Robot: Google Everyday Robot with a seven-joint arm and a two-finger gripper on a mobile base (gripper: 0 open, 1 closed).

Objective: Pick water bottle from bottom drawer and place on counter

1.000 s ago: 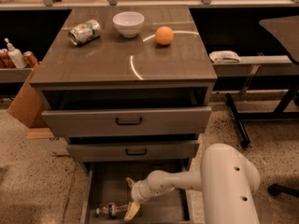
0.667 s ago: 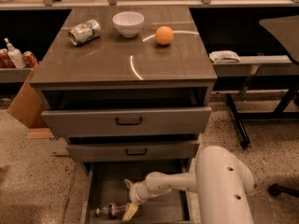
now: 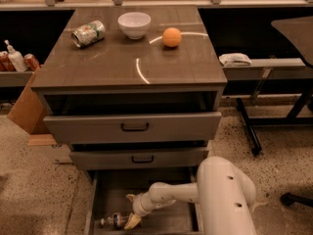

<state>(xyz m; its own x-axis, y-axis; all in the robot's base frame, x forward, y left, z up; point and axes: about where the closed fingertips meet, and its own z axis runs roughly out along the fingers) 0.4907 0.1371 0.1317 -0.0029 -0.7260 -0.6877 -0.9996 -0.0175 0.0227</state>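
The water bottle (image 3: 115, 221) lies on its side at the front left of the open bottom drawer (image 3: 115, 187), white cap pointing left. My gripper (image 3: 131, 210) reaches down into the drawer just right of the bottle. Its fingers are spread open, and the lower fingertip (image 3: 132, 223) is against the bottle's right end while the upper one sits behind it. The white arm (image 3: 222, 195) fills the lower right and hides the drawer's right side. The counter (image 3: 112, 65) is the glossy dark top of the cabinet above.
On the counter stand a crushed can (image 3: 88, 33), a white bowl (image 3: 134, 24) and an orange (image 3: 171, 37). The two upper drawers (image 3: 134, 127) are pulled out slightly over the bottom one. A cardboard box (image 3: 27, 109) stands left, and a bench (image 3: 264, 65) right.
My gripper has moved a little to the left in the drawer, closer to the bottle. The bottle has not moved.
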